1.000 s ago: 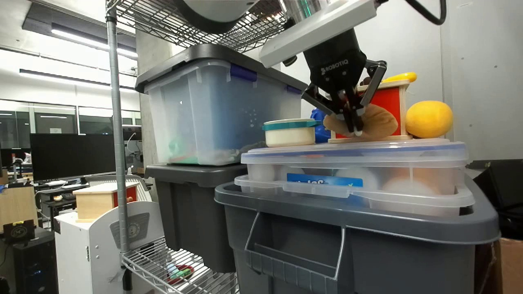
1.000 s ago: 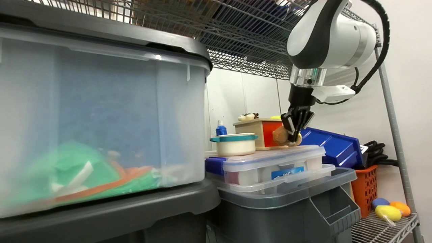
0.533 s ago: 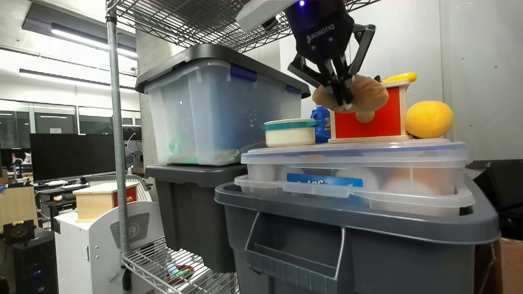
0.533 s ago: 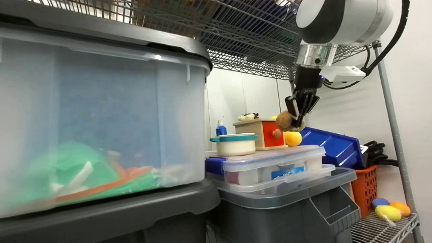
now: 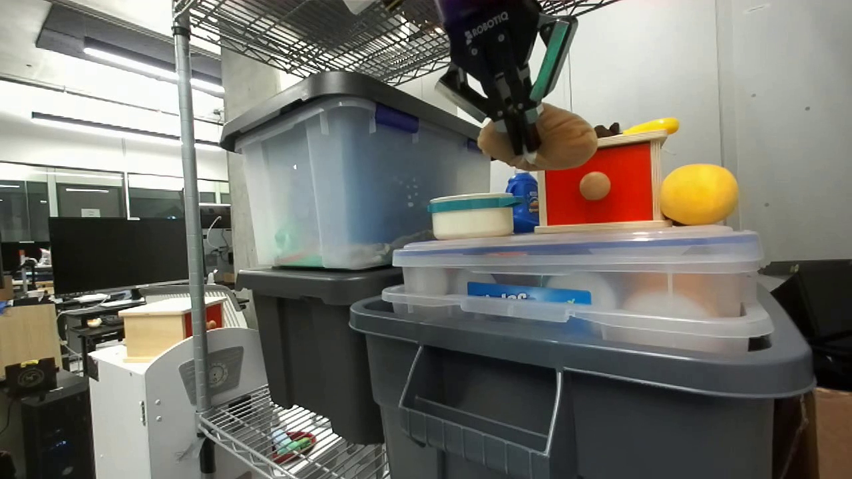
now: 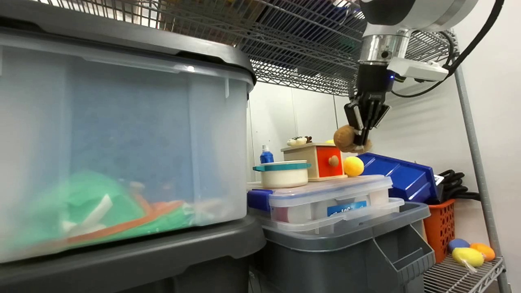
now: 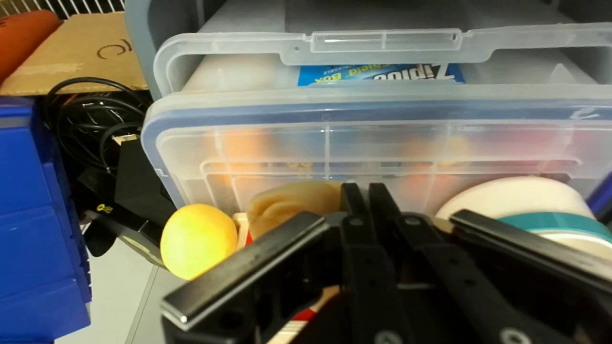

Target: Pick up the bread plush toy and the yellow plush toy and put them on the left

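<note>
The tan bread plush toy (image 5: pixel 569 141) hangs in the air, pinched at its middle, with my gripper (image 5: pixel 526 149) shut on it and a lump of plush bulging out on either side. In the other direction of sight, the same toy (image 6: pixel 344 138) hangs above the lid level, up and to the right of the red-fronted box. The wrist view shows its left part (image 7: pixel 294 203) beside my nearly closed fingertips; much of the rest is hidden by the gripper. The round yellow plush toy (image 5: pixel 699 194) rests on the clear lid, right of the red box, apart from the gripper.
A wooden box with a red front (image 5: pixel 626 179) and a cream pot with a teal band (image 5: pixel 472 218) stand on the clear lidded container (image 5: pixel 439 263). A tall clear bin (image 5: pixel 333 179) stands to the left in that view. A wire shelf (image 6: pixel 301 44) hangs overhead.
The gripper has lifted the bread plush toy off the lid level, up and leftward in an exterior view, uncovering the red front and its knob. The yellow plush toy has stayed put.
</note>
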Tool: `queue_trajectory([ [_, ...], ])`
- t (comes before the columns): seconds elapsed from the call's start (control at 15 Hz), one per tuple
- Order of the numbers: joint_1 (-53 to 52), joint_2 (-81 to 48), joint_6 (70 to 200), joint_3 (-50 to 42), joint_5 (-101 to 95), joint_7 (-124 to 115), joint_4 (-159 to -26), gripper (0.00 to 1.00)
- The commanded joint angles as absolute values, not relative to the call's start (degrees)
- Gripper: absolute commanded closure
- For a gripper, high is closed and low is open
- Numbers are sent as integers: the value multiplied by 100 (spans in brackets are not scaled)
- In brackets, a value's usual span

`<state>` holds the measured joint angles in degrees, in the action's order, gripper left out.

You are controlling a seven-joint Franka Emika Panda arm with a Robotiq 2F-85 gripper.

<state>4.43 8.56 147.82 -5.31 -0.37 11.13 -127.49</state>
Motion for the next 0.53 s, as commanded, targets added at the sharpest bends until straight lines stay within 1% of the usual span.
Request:
queue_trajectory([
  [0.0, 283, 1135, 14616, -447, 82, 1013, -12865, 98],
  [0.47, -44, 1163, 14788, -317, 266, 1135, -12813, 98],
])
